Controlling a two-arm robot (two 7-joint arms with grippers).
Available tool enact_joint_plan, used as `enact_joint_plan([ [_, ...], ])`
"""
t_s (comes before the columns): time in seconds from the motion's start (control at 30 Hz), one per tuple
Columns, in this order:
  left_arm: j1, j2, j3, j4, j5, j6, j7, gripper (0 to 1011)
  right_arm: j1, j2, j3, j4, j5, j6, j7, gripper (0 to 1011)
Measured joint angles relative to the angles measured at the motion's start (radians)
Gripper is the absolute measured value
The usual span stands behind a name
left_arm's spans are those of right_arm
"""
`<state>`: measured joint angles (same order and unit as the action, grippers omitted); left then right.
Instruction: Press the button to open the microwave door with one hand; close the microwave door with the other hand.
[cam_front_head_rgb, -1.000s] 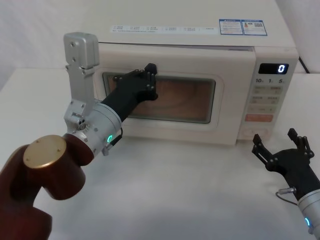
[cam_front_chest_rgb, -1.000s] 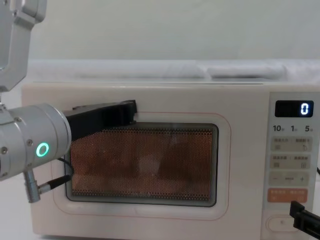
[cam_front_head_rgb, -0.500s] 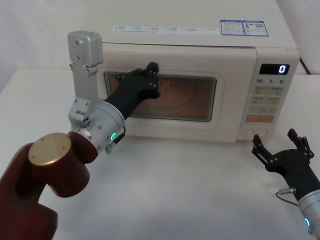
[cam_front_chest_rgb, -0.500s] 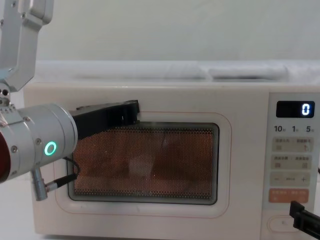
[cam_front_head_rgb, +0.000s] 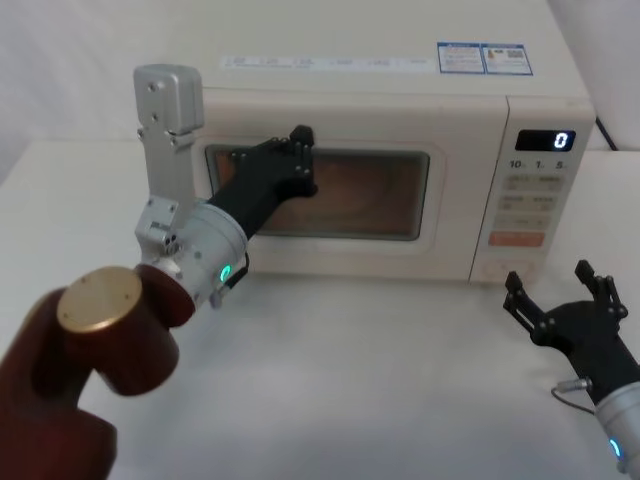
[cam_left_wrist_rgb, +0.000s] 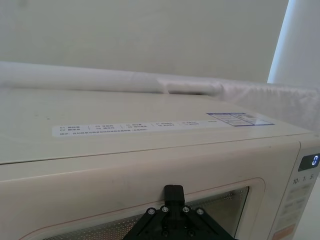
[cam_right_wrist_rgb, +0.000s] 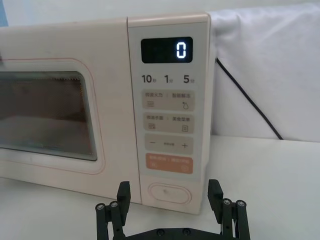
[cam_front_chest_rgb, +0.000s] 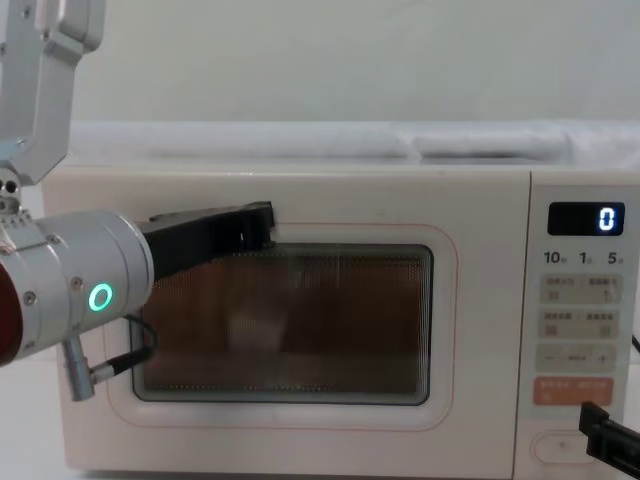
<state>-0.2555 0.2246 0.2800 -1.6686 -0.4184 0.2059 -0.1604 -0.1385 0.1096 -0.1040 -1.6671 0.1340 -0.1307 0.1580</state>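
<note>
— What is the biggest thing in front of you?

— The white tabletop, and on it the cream Midea microwave, standing square to me. Its black display reads "0". In my chest view the oven's foot and right edge are cut off.

— And the microwave door?

— The microwave door lies flush with the front; I see no gap at its edge beside the control panel. Through the dark window I make out only a dim brownish inside, nothing clear.

— Where is your left hand?

— My left hand is stretched forward with its tip against the upper left part of the door, at the top edge of the window. The fingers lie one behind the other from the head and the chest, but my left wrist view shows their tips together, so they are closed. The grey wrist with its green ring light hides the door's left end in the chest view.

— Your right hand?

— My right hand hovers low over the tabletop, just in front of the panel's lower right corner, fingers spread wide and holding nothing. In the chest view only a black corner of it pokes in at the lower right.

— The button?

— The button, a wide cream pill, sits at the bottom of the panel under the orange key. In my right wrist view it shows between my two spread fingers, apart from them. The small key labels are too fine to read.
</note>
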Motion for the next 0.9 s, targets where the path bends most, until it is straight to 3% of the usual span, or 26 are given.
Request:
enact_joint_plan([
  [0.43, 0.019, -0.008, -0.013, -0.036, -0.003, 0.005, 0.001, 0, 0.0, 0.0, 0.0, 0.0, 0.0, 0.0, 0.0, 1002],
  [0.9, 0.17, 0.053, -0.046, -0.199, -0.019, 0.024, 0.013, 0, 0.0, 0.0, 0.0, 0.0, 0.0, 0.0, 0.0, 1002],
])
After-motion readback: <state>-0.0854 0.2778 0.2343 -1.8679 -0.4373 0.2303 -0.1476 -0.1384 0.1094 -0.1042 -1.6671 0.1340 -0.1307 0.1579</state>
